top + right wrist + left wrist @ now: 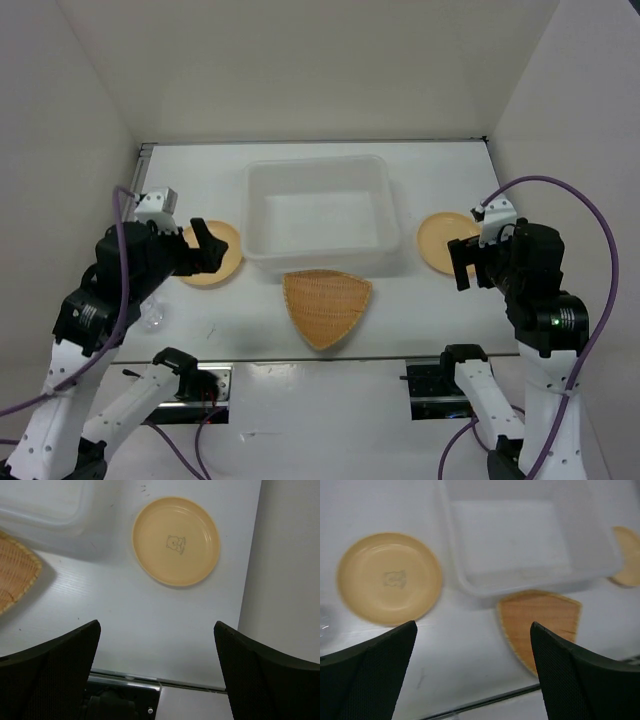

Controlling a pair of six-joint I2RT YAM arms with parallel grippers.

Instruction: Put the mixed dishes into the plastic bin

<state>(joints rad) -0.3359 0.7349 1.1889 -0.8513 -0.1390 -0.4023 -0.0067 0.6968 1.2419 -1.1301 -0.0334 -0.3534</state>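
Plastic bin (pixel 318 215) sits mid-frame in the overhead view on the white worktop (pixel 190 175). Just below it lies the woven basket dish (pixel 325 305), its upper edge close against the bin's near wall. The left plate (pixel 228 262) lies left of the bin, the right plate (pixel 438 240) right of it, and the clear cup (pixel 153 317) stands at lower left. The left hand (pixel 205 248) hangs over the left plate's edge, and the right hand (pixel 463 262) is near the right plate's edge. Both hands are spread wide, gripping nothing.
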